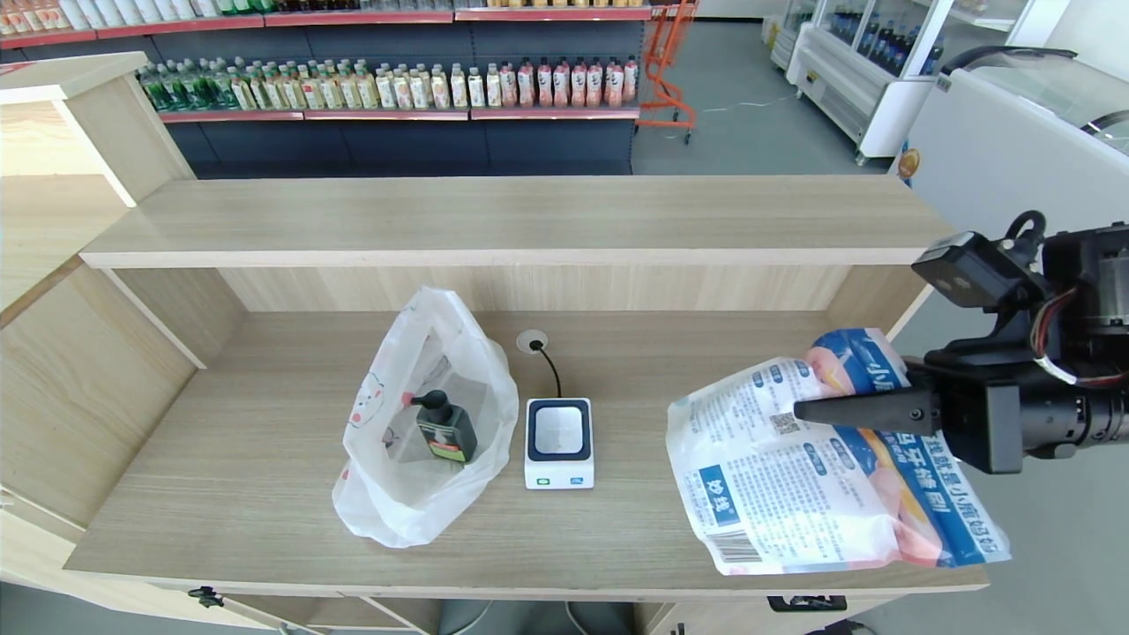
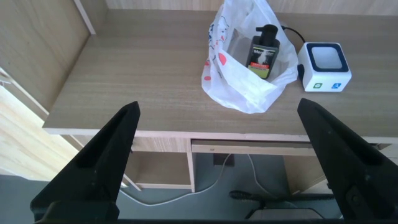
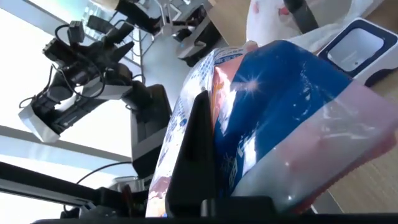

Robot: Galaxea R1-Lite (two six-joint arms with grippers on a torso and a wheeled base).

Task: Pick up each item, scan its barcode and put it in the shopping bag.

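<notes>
One item is in hand: the right gripper (image 1: 816, 409) is clamped on the upper edge of a blue-and-white food packet (image 1: 820, 459), holding it over the right end of the wooden counter (image 1: 247, 467), well apart from the barcode scanner (image 1: 559, 441). The step looks to be the carry toward the scan, with pick-up done and bagging not yet done. A striped barcode (image 1: 732, 549) sits near the packet's lower corner and faces up, while the scanner's window also faces up. The next move therefore likely calls for swinging the packet left over the scanner and turning it so that corner looks down at the glass. The packet is soft and hangs limp, so it may sag or fold over the code. The left gripper (image 2: 219, 112) hangs off the counter's front edge with its fingers spread wide, holding nothing. By count: one food packet, one scanner, one white plastic shopping bag (image 1: 397, 503) just beside the scanner, and one dark pump bottle (image 1: 445, 428) standing inside that bag.
</notes>
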